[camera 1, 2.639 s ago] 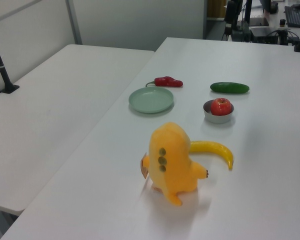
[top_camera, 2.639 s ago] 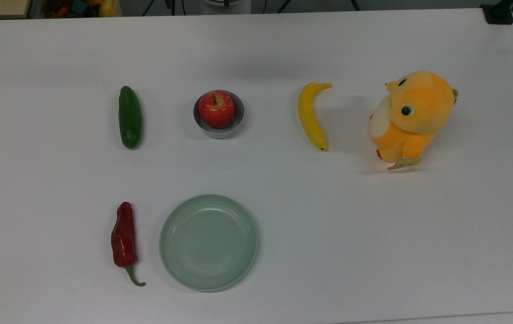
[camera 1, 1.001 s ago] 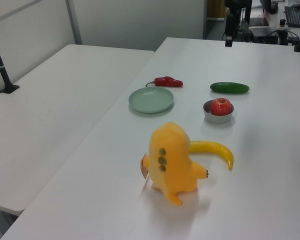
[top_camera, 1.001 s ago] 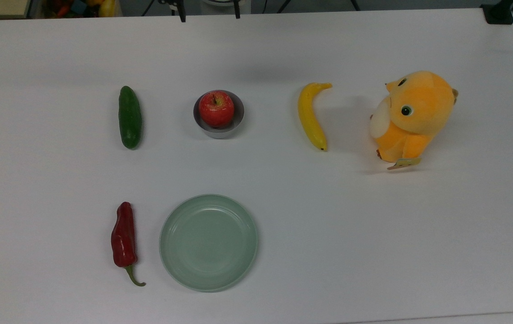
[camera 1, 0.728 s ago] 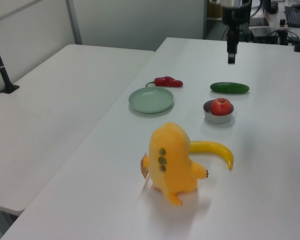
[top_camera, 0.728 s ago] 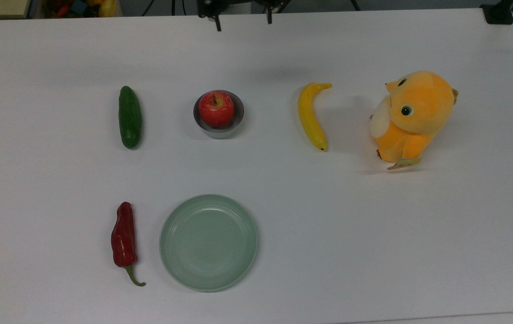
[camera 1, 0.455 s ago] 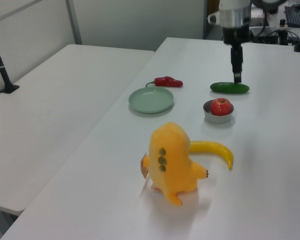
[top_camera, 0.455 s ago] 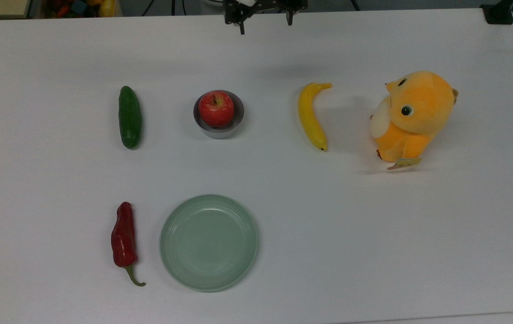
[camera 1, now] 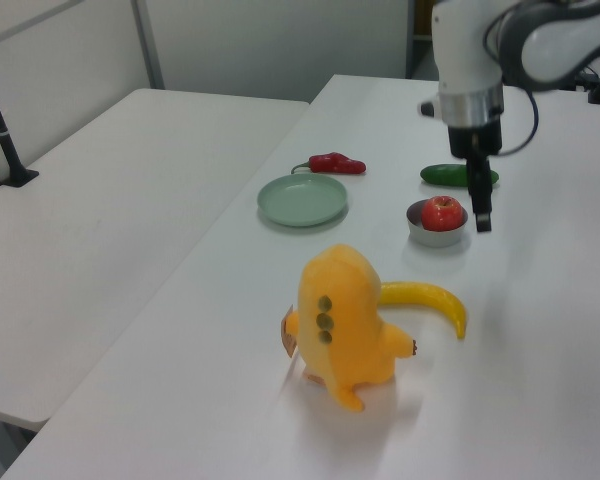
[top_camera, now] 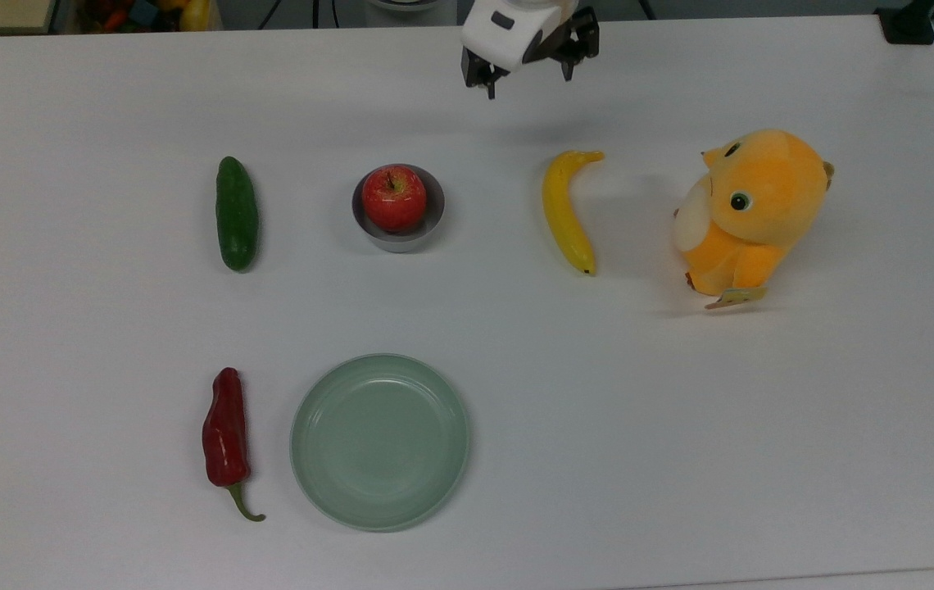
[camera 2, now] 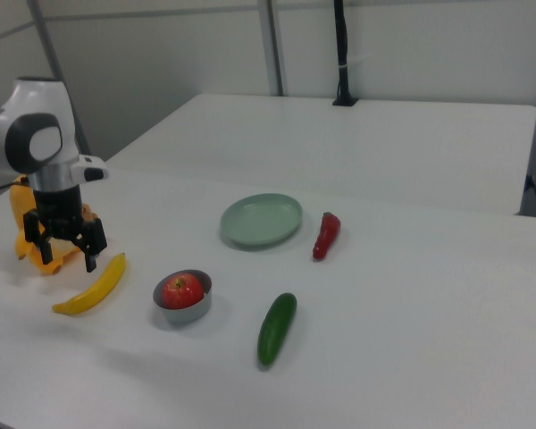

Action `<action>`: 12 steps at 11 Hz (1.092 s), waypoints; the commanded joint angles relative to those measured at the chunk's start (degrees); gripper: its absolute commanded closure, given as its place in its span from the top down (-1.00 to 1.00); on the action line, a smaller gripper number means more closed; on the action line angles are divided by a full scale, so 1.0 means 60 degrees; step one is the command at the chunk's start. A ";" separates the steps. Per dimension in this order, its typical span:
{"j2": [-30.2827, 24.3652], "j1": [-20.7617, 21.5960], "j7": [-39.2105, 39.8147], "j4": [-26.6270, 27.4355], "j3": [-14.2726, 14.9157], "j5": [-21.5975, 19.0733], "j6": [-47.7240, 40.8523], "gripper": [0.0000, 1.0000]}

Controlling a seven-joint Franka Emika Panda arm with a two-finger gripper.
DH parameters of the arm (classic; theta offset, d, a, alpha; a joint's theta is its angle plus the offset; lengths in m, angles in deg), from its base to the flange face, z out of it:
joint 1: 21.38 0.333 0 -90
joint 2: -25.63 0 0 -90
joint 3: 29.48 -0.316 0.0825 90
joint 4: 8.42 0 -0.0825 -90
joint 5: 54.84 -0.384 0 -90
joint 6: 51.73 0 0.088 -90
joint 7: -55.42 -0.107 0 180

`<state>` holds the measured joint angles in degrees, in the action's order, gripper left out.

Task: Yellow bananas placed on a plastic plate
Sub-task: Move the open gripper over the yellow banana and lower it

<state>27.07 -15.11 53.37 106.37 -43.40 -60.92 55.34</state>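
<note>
Yellow banana (top_camera: 565, 211): smooth, curved, on table | plastic plate (top_camera: 380, 441): round, shallow, bare | gripper (top_camera: 530, 72): fingers spread, empty

White bench (top_camera: 680, 459) holding a cucumber (top_camera: 237, 213), red pepper (top_camera: 226, 430), pale green plate (top_camera: 380, 442), banana (top_camera: 564, 211), apple-filled metal bowl (top_camera: 421, 233), orange plush toy (top_camera: 750, 209).

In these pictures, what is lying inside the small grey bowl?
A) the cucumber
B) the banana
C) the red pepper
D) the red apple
D: the red apple sits inside the grey bowl, while the banana, the cucumber and the red pepper each lie on the white table by themselves.
</note>
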 commanded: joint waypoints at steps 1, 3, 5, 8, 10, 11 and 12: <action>0.0066 0.0009 -0.0738 0.0891 -0.0127 -0.0319 0.1705 1.00; 0.0360 0.0082 -0.1164 0.1023 -0.0127 -0.0305 0.2847 1.00; 0.0885 0.0316 -0.1589 0.1009 -0.0127 -0.0276 0.3772 1.00; 0.1487 0.0361 -0.1942 0.0966 -0.0127 -0.0159 0.4565 1.00; 0.1868 0.0390 -0.1957 0.0951 -0.0141 -0.0057 0.5078 1.00; 0.1913 0.0492 -0.1986 0.0922 -0.0141 0.0263 0.5065 0.99; 0.1957 0.0507 -0.2001 0.0892 -0.0141 0.0527 0.5065 0.86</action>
<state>38.28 -13.30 42.98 111.93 -44.39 -60.77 84.49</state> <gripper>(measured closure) 0.004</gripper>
